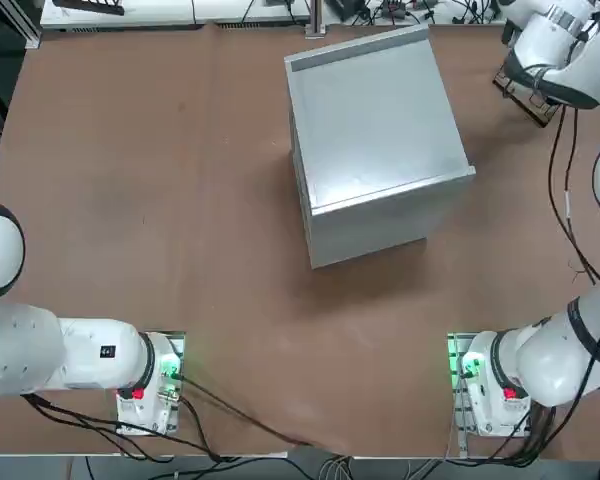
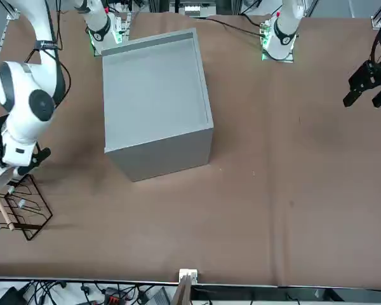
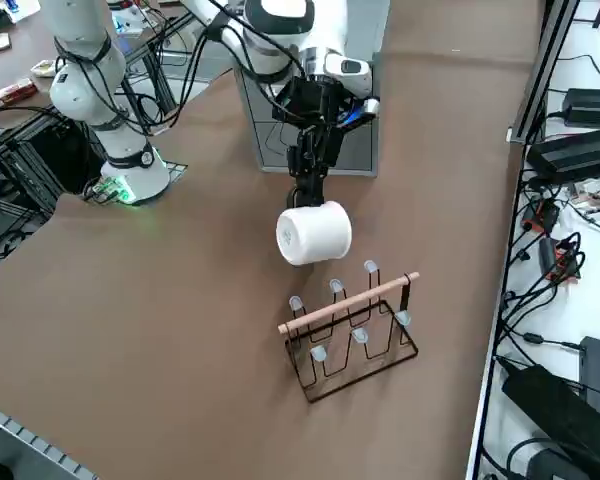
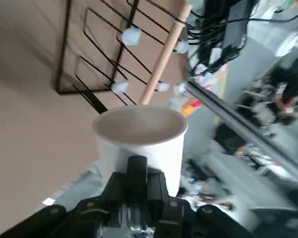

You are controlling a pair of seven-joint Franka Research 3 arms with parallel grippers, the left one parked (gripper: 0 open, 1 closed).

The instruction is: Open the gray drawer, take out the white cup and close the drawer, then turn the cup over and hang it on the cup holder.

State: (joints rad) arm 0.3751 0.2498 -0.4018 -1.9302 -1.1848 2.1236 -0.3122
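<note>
light: bright, even, from overhead | shadows: soft beside cabinet [image 1: 375, 140] | glow: green at arm bases | blur: wrist view smeared, cup [image 4: 140, 140] soft | others sharp

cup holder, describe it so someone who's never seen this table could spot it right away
Start at the big gray cabinet and go to the table edge at the robot's right. The cup holder stands there, below the white cup in the right gripper: a dark wire rack with a wooden rod, the table's only openwork thing.
</note>
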